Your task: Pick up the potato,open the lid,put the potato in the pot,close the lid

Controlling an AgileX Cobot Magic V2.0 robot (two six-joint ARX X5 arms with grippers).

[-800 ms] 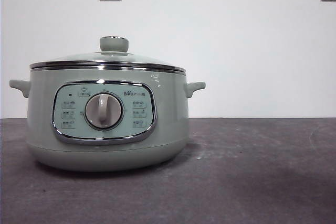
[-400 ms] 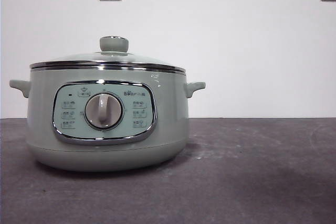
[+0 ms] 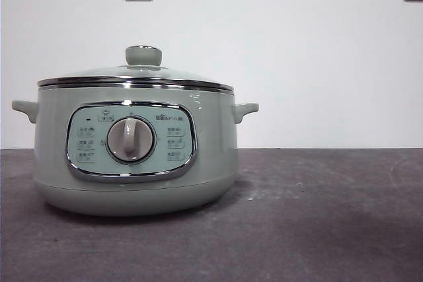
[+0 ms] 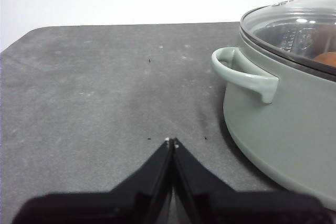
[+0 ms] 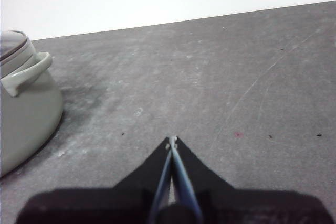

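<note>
Dark grey table (image 3: 317, 216). Potato (image 4: 324, 57) shows orange thru glass lid (image 3: 135, 74), lid seated on pot (image 3: 135, 156). I read task as done. L gripper (image 4: 171, 141), R gripper (image 5: 172, 139): both clenched, empty, beside pot. Next: hold clear.

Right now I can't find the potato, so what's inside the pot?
Through the lid an orange-brown patch, likely the potato, lies in the pot. The rest is hidden by glare and the wall.
</note>
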